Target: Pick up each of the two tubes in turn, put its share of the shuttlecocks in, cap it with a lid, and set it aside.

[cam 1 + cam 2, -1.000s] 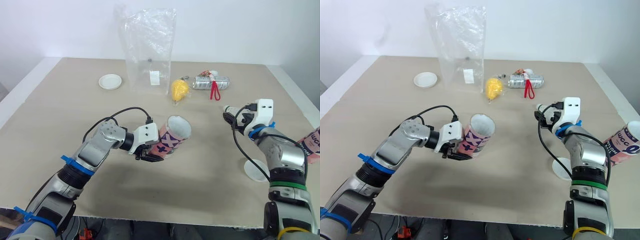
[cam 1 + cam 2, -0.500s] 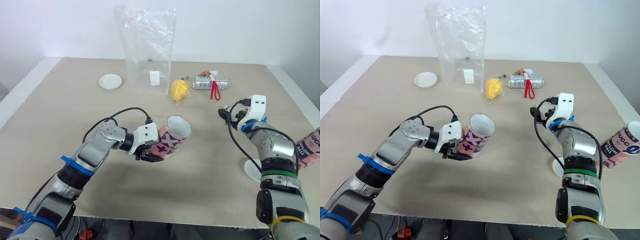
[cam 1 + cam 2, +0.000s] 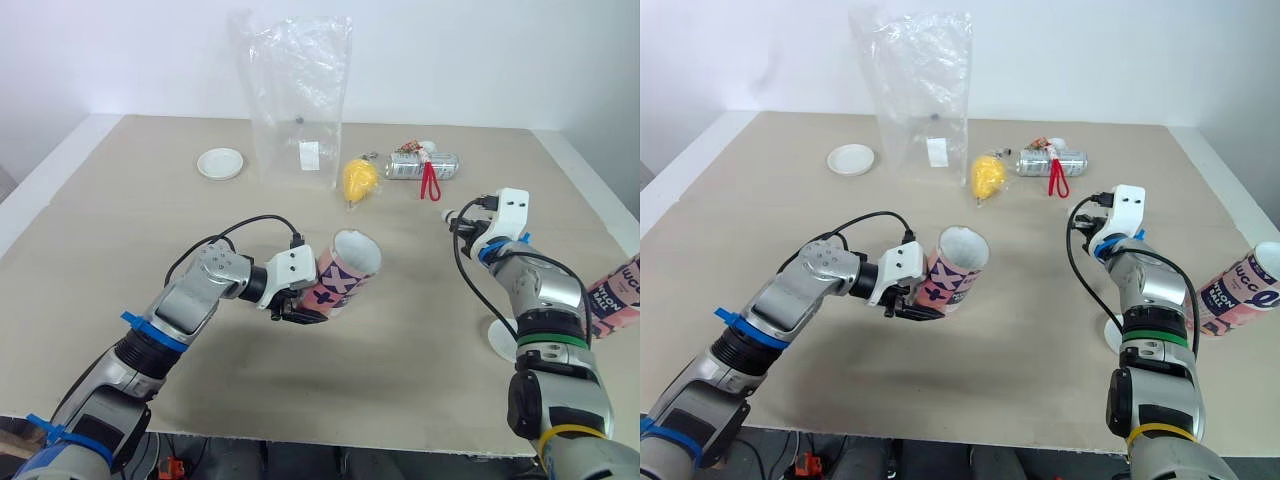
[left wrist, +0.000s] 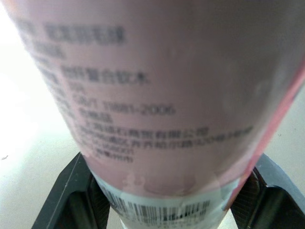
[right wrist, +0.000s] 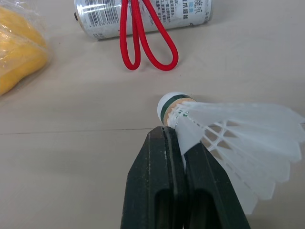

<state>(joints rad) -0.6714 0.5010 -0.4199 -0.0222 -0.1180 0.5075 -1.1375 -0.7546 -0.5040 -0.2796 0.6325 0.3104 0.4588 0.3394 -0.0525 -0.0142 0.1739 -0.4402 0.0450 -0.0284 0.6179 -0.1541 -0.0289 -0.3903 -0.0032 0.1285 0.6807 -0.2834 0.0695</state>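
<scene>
The left gripper (image 3: pixel 918 306) clamps a pink tube (image 3: pixel 950 272) at centre, mouth tilted toward 1 o'clock. A second pink tube (image 3: pixel 1243 288) lies at 3 o'clock. A white lid (image 3: pixel 852 158) rests at 11 o'clock, a clear plastic bag (image 3: pixel 920 90) at 12 o'clock.

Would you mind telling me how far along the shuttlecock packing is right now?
Done: no tube is capped yet. In hand: the left claw grips the open pink tube; the right claw pinches a shuttlecock. Left: loading it, fitting the near lid, then the second tube and far lid.
</scene>
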